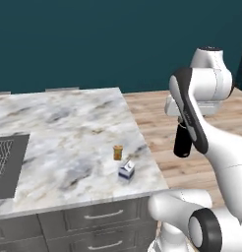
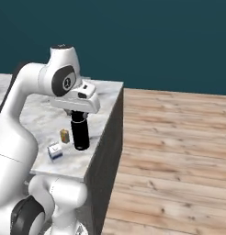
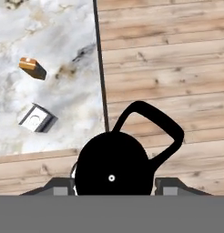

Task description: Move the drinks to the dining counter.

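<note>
- Under the end effector (image 2: pixel 80 114), the bottle (image 2: pixel 80 133) hangs upright, gripped at its top, clear of the desk (image 1: pixel 69 142); in the hand view the bottle (image 3: pixel 113 166) sits between the two fingertips, its cap loop arching toward 1 o'clock.
- In the hand view the bottle straddles the desk's edge, with wood floor (image 3: pixel 168 68) from 12 to 4 o'clock.
- The carton (image 1: pixel 126 170) stands on the desk near its front right corner; in the hand view it lies at 10 o'clock from the bottle.
- The orange container (image 1: pixel 117 152) stands just beyond the carton, near it but apart.
- A dark grille (image 1: pixel 7 165) is set into the desk well to the left.
</note>
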Robot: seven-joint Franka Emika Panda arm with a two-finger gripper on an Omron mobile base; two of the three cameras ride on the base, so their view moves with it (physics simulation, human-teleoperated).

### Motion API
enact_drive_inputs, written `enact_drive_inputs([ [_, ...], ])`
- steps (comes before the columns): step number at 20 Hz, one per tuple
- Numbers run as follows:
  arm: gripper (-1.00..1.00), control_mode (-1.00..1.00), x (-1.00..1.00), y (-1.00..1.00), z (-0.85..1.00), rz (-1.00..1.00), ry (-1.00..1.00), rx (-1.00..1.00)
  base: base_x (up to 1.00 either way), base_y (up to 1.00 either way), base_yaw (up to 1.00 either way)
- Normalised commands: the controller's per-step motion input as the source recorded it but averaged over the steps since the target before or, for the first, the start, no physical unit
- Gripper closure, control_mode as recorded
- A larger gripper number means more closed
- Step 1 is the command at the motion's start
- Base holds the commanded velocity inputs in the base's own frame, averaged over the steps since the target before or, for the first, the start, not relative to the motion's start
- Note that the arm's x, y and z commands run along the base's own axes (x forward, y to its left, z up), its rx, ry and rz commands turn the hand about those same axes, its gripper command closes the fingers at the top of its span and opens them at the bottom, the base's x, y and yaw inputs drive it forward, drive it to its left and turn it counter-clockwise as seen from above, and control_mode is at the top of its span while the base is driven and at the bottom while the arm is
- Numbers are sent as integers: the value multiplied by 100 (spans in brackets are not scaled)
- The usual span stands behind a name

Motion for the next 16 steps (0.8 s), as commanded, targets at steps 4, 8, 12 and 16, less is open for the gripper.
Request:
enact_drive_inputs([
  [4, 100, 100, 0, 0, 0, 0, 0, 0, 0, -100, 0],
  [8, 100, 100, 0, 0, 0, 0, 0, 0, 0, -100, 0],
  [12, 100, 100, 0, 0, 0, 0, 0, 0, 39, -100, 30],
  [16, 100, 100, 0, 0, 0, 0, 0, 0, 57, -74, 68],
])
